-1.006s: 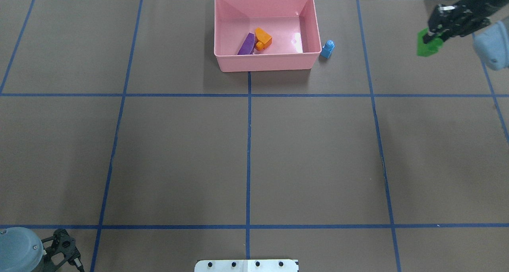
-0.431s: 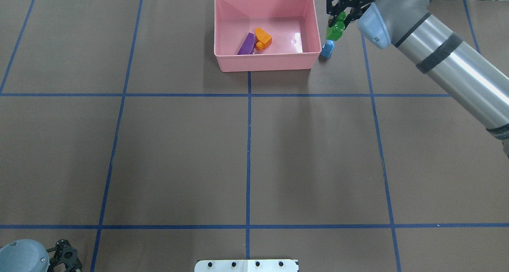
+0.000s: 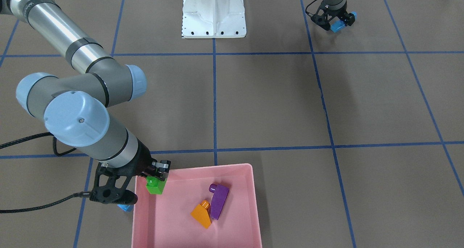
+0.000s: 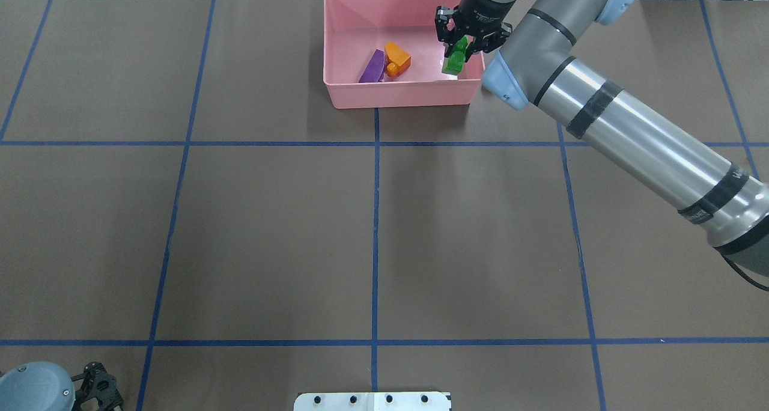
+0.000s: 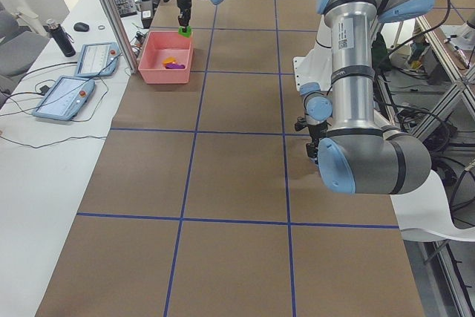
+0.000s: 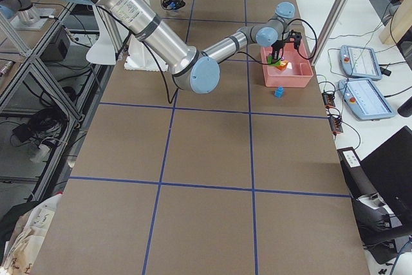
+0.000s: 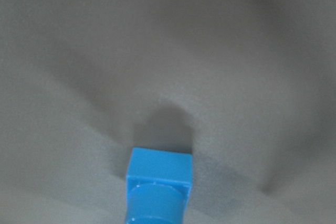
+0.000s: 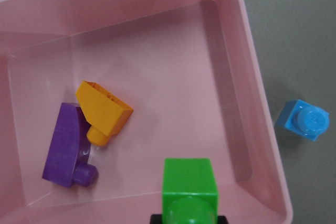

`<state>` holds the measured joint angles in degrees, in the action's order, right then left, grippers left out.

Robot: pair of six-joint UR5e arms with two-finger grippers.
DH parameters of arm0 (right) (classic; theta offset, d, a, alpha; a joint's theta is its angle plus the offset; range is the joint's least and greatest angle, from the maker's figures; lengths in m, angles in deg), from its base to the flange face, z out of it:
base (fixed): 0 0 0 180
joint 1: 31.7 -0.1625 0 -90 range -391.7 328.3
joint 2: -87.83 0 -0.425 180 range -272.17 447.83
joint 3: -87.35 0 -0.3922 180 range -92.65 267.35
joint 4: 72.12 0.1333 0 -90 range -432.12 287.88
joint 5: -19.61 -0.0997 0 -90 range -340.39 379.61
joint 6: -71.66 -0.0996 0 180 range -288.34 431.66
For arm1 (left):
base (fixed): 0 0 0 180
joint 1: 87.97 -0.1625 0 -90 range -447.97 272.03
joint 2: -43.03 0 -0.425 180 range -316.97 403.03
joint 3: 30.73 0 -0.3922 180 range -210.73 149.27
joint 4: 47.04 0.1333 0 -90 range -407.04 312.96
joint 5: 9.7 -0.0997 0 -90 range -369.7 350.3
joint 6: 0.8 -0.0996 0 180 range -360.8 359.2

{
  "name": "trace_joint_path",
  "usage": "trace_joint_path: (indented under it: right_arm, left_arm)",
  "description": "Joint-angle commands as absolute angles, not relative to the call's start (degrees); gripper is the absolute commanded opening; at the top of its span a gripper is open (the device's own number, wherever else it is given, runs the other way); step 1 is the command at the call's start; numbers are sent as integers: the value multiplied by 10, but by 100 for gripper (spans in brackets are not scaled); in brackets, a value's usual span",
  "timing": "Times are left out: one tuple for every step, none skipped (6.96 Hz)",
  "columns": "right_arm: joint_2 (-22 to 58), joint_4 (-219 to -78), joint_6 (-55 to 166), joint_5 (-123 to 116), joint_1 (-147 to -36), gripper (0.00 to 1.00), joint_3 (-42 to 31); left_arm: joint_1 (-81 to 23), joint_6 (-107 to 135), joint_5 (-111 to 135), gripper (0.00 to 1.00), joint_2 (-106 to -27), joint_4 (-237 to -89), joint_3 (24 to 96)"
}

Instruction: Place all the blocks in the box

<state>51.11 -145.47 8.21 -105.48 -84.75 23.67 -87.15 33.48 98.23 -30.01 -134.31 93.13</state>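
Observation:
The pink box [image 4: 396, 101] stands at the far middle of the table, with the orange sloped block [image 4: 398, 56] and the purple sloped block [image 4: 373, 67] lying in it. My right gripper [image 4: 461, 43] is shut on the green block [image 4: 455, 59] and holds it above the box's right part, just inside the rim [image 3: 156, 185]. The small light-blue block [image 8: 304, 121] sits on the table just outside the box's right wall [image 3: 125, 207]; my right arm hides it in the overhead view. My left gripper [image 3: 335, 21] is near the robot's base, open around a blue block [image 3: 340, 24].
The white robot base [image 3: 214, 12] stands at the table's near middle edge. Blue tape lines [image 4: 375, 219] divide the brown table. Two tablets [image 6: 360, 78] lie on the side bench beyond the box. My right arm's long links [image 4: 631, 134] span the table's right half.
My right arm has swung left with the green block, from the far right corner, past the light-blue block, to above the box's right part. My left gripper has shifted slightly lower.

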Motion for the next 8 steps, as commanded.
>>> trace_joint_path:
  right_arm:
    - [540, -1445, 63, -1029, -833, 0, 274]
    - [565, -1431, 60, -1020, -833, 0, 313]
    - [588, -1426, 57, -1019, -833, 0, 349]
    - [588, -1420, 56, -1018, -834, 97, 353]
    - [588, -1412, 56, -1019, -840, 100, 350]
    - [586, -1413, 56, -1033, -860, 100, 337]
    - [570, -1416, 59, -1082, -894, 100, 306]
    - [498, -1418, 66, -1151, -942, 100, 234]
  left_arm:
    - [-871, 335, 982, 65, -300, -1344, 926]
    - [-871, 334, 983, 31, -301, -1344, 926]
    - [-869, 335, 983, 0, -300, -1354, 928]
    - [-865, 336, 983, 0, -299, -1362, 931]
    - [-860, 337, 988, 0, -299, -1362, 942]
    - [-846, 335, 992, 0, -297, -1359, 974]
    - [-786, 330, 1015, 0, -305, -1355, 997]
    - [-729, 330, 1055, 0, -359, -1353, 993]
